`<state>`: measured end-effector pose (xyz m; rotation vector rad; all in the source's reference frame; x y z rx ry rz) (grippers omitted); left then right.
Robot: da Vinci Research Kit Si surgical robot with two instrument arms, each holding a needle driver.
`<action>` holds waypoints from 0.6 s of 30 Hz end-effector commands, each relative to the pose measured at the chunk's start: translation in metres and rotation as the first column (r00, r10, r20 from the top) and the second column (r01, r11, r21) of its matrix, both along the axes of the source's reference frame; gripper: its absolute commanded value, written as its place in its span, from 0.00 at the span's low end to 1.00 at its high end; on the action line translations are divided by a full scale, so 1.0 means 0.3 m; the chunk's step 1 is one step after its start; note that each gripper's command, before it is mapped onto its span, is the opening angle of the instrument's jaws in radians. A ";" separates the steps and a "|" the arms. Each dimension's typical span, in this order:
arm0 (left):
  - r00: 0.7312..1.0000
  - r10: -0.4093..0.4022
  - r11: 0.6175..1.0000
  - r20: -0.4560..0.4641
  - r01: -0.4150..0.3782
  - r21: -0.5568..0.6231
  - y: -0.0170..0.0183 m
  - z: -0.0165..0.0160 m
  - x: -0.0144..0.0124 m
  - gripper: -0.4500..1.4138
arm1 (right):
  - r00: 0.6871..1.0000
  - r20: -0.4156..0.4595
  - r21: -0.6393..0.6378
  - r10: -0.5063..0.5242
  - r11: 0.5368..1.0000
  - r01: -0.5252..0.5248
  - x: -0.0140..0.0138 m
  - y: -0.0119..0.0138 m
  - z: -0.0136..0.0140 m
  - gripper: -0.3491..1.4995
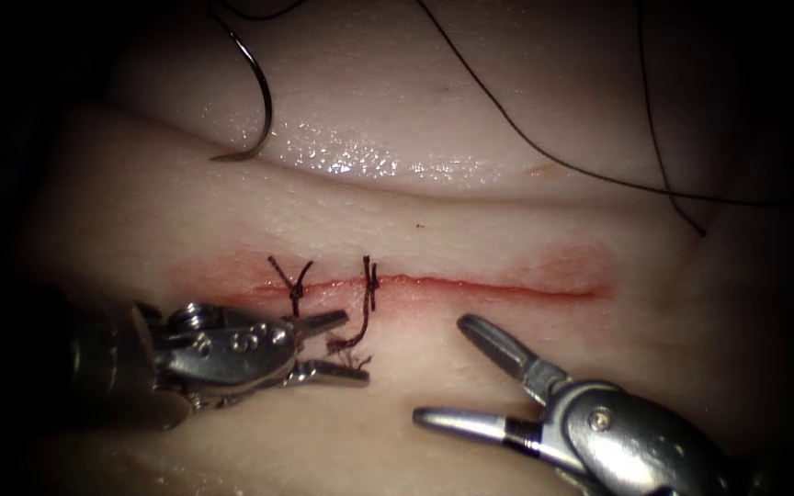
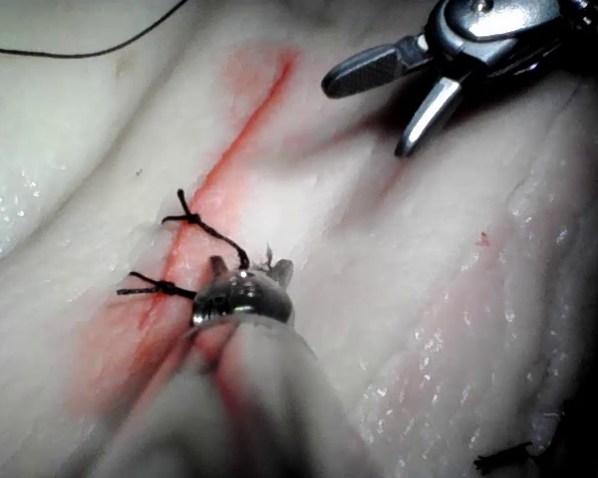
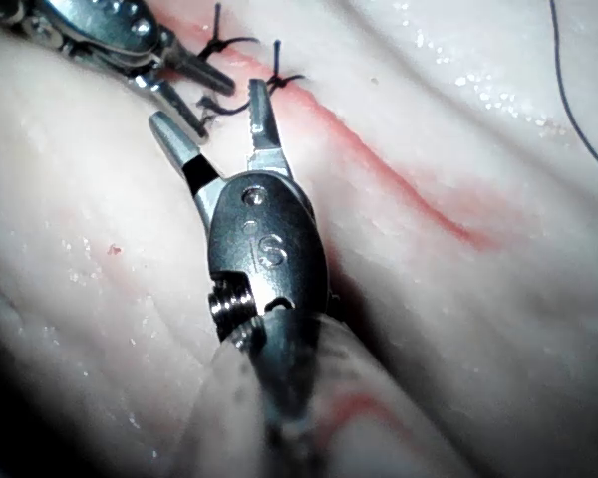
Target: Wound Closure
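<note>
The pale, glistening pork tissue (image 1: 470, 220) carries a red horizontal cut (image 1: 489, 287). My right steel tool (image 1: 470, 377) and left steel tool (image 1: 342, 347) lie near its front edge, jaws spread, empty. The dark curved needle (image 1: 259, 101) rests free by the far edge.

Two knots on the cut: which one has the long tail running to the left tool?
The right knot. Its tail trails down between the left tool's open jaws; the left knot has only short ends. The right tool is open, holding nothing. The needle lies free on the tissue.

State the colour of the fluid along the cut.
Red, fading to pink, along the cut in the tissue; the endoscope view shows it best.
</note>
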<state>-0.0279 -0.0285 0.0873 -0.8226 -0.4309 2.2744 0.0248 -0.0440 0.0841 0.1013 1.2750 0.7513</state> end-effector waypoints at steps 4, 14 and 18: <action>1.000 0.004 1.000 0.004 -0.004 0.000 -0.001 0.002 -0.0011 0.41 | 1.000 -0.002 0.001 -0.001 1.000 0.001 0.0026 -0.0014 0.0019 0.69; 1.000 0.012 1.000 0.001 -0.012 -0.014 0.000 0.003 -0.0042 0.21 | 1.000 0.006 -0.003 -0.002 1.000 0.002 0.0043 -0.0015 0.0020 0.69; 1.000 0.020 1.000 0.006 -0.020 -0.012 0.002 0.002 -0.0031 0.14 | 1.000 0.007 -0.003 -0.001 1.000 0.001 0.0043 -0.0011 0.0025 0.69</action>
